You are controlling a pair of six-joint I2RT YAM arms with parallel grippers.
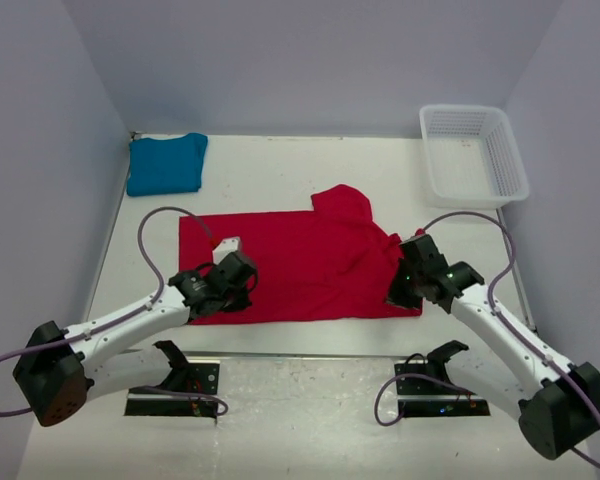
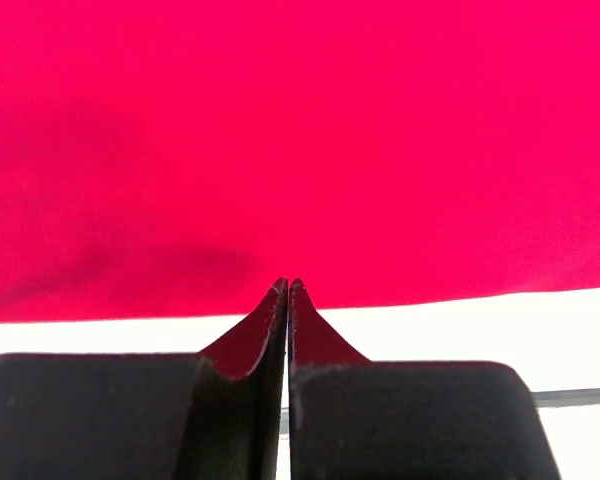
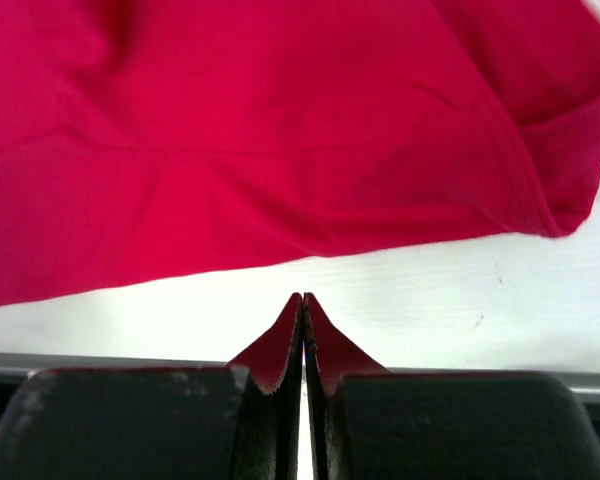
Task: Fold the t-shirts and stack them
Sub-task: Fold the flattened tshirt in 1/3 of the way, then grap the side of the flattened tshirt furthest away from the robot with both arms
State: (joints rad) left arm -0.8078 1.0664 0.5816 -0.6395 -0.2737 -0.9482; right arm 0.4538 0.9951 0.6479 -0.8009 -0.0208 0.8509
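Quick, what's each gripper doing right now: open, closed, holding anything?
Left gripper: closed at the red t-shirt's near edge, no cloth visibly pinched.
Right gripper: closed, empty, just short of the shirt's edge.

The red t-shirt (image 1: 300, 268) is lying spread out across the middle of the table (image 1: 280, 175), its right part bunching up in wrinkles. The teal-blue t-shirt (image 1: 166, 163) is sitting folded in the far left corner.

arms (image 1: 130, 320): white links, black joints | cables (image 1: 141, 243): lilac | pincers (image 2: 288, 292) (image 3: 302, 302): black
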